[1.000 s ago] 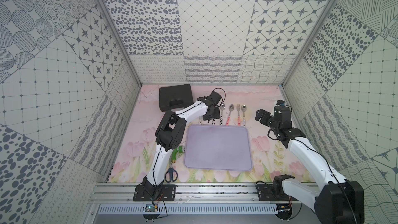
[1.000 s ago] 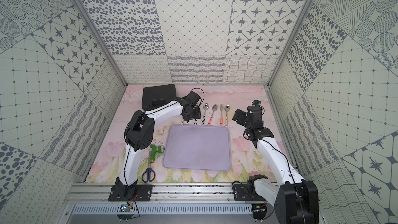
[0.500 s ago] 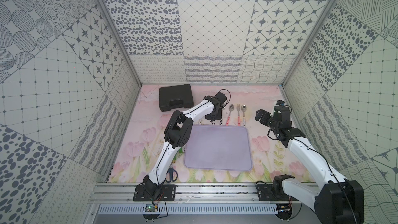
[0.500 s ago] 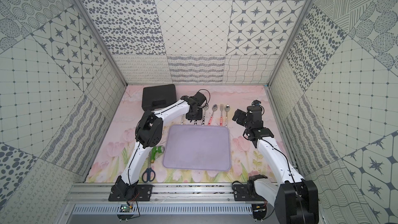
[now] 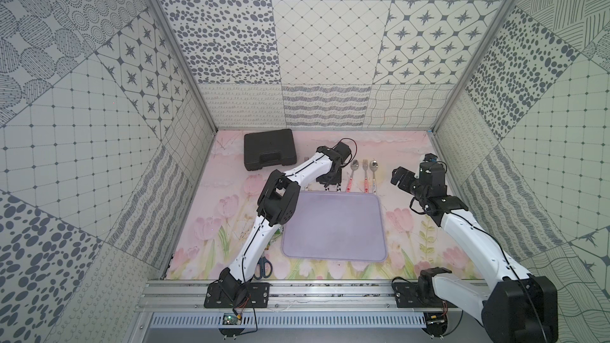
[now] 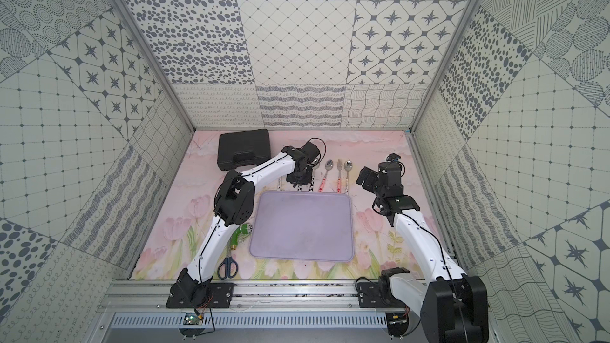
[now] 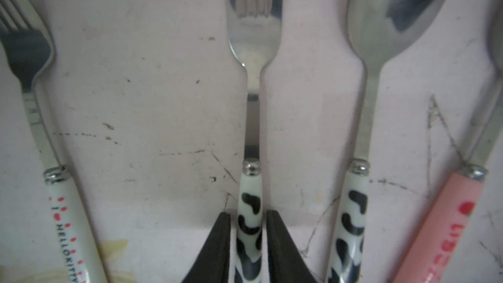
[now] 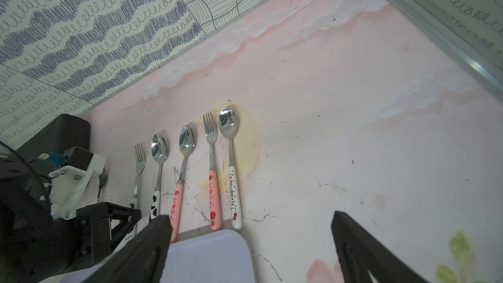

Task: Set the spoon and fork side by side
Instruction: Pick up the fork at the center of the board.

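One change | left tool (image 7: 248, 213) narrowed around cow-print fork (image 7: 254, 36), grip unclear | right tool (image 8: 250, 216) unchanged, wide, empty

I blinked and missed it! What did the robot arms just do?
The left arm swung its elbow in toward the purple tray, and the left end effector closed around the handle of the cow-patterned fork. The right end effector stayed wide open and still. The cow-patterned spoon, tray, black case and scissors did not move.
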`<action>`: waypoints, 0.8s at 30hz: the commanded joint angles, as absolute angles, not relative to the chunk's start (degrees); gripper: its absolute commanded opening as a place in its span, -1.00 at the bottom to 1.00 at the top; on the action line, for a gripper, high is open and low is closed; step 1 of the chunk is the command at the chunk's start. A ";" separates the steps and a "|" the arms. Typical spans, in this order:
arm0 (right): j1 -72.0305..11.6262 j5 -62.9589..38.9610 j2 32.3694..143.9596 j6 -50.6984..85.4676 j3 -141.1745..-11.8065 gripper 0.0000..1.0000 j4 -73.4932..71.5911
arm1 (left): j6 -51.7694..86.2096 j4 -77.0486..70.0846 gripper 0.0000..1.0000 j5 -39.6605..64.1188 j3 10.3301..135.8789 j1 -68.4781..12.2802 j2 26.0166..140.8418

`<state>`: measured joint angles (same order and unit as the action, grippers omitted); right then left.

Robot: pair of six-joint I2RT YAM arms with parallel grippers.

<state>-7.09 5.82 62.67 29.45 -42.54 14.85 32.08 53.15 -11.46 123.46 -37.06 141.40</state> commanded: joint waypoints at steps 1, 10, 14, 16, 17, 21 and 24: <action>-7.03 5.80 61.71 29.97 -42.63 0.94 13.23 | 30.52 58.23 -0.57 -14.50 124.43 -37.18 142.58; -7.03 6.33 59.78 30.41 -41.44 0.94 12.66 | 29.53 58.36 -0.97 -14.50 125.15 -37.18 141.97; -7.03 6.32 59.68 30.50 -41.40 0.94 12.57 | 29.21 57.86 -1.00 -14.55 125.17 -37.18 140.72; -7.03 6.37 59.64 30.50 -41.28 0.94 12.57 | 28.68 57.58 -1.00 -13.81 125.15 -37.18 140.00; -7.03 6.42 59.59 30.50 -41.31 0.94 12.57 | 28.65 57.55 -1.00 -13.71 125.24 -37.18 139.56; -7.03 6.59 59.52 30.45 -41.13 0.94 12.56 | 28.58 57.34 -1.00 -13.81 124.17 -37.22 137.12; -7.03 6.78 59.50 30.41 -41.04 0.94 12.48 | 28.39 56.47 -1.00 -13.50 121.98 -37.26 134.62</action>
